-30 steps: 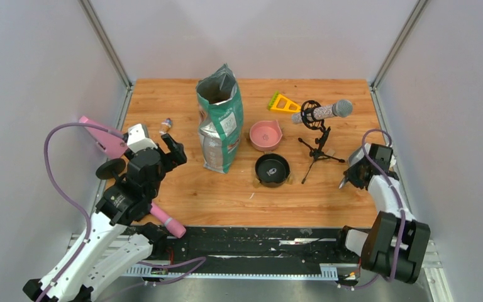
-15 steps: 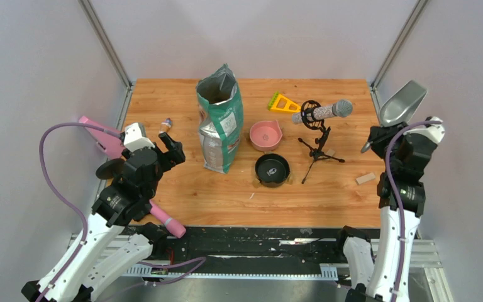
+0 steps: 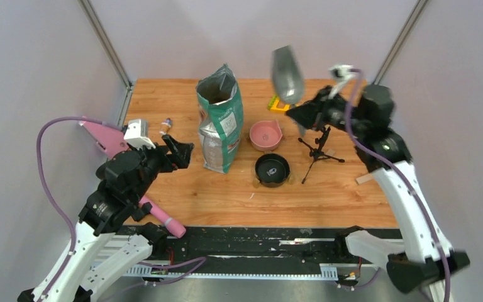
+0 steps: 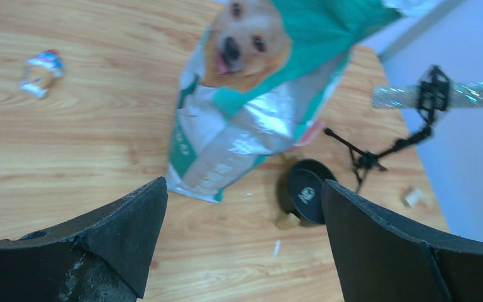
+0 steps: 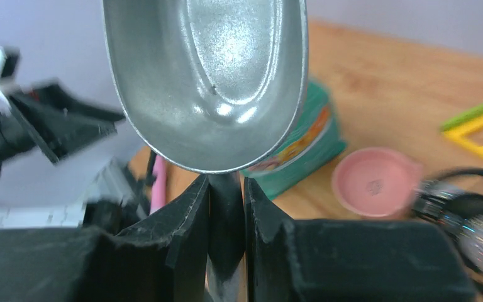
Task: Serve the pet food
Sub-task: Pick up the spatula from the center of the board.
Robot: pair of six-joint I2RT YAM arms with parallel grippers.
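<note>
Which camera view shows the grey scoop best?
The right wrist view. There the grey scoop fills the upper frame, its bowl is plainly empty, and its handle is clamped in the right gripper. The top external view shows it only small and blurred, held high in the air. The left wrist view does not show it.

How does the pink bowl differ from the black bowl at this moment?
Colour apart, the pink bowl sits farther from the arms, while the black bowl sits nearer, just in front of it. A small tan block lies against the black bowl's rim; similar pieces show beside the pink bowl too. Both stand upright and empty, to the right of the bag.
</note>
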